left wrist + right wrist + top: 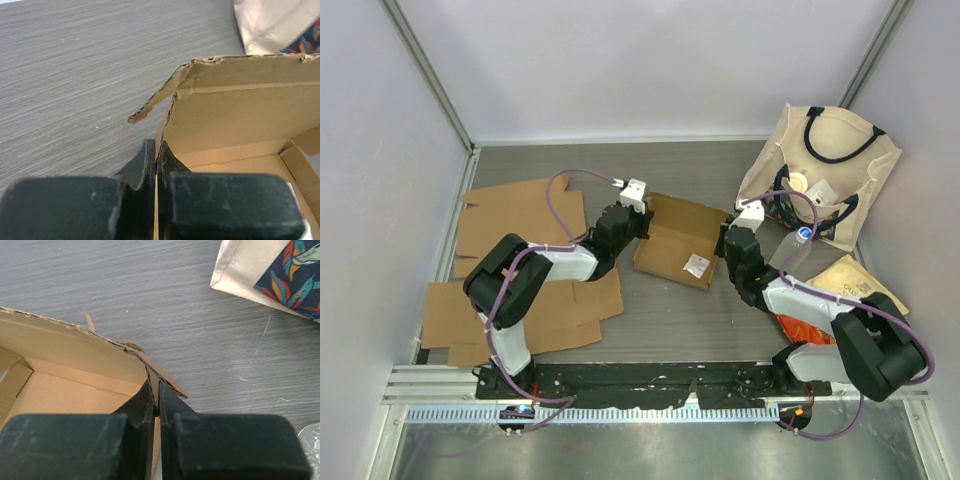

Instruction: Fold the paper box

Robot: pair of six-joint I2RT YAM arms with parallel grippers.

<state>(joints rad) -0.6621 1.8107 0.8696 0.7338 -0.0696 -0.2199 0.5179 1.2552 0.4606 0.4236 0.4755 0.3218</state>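
From the left wrist camera I saw the left gripper (156, 150) clamped on the left wall of the box (240, 115). Its black fingers were pressed together with only the thin cardboard edge between them. The right gripper (155, 390) was clenched the same way on the opposite wall, at a corner where a ragged flap bent outward. The box sat open-topped in the middle of the table (705, 315), between my two arms. It was a shallow brown rectangle of corrugated board with creased fold lines and torn, fibrous edges. A small white packet (697, 265) lay on its floor.

The table was a dark grey, matte surface with a fine streaked grain and a few pale scratches near the right gripper. Plain pale walls (670, 60) closed it in on three sides, with metal framing in the far corners. A slotted metal rail (620, 412) ran along the near edge by the arm bases.

To the left, flat cardboard sheets (510, 215) lay overlapping, partly under the left arm. At the far right a cream canvas tote bag (875, 170) with dark handles lay slumped against the wall. A crinkled brown paper envelope (855, 282) lay beside the right arm.
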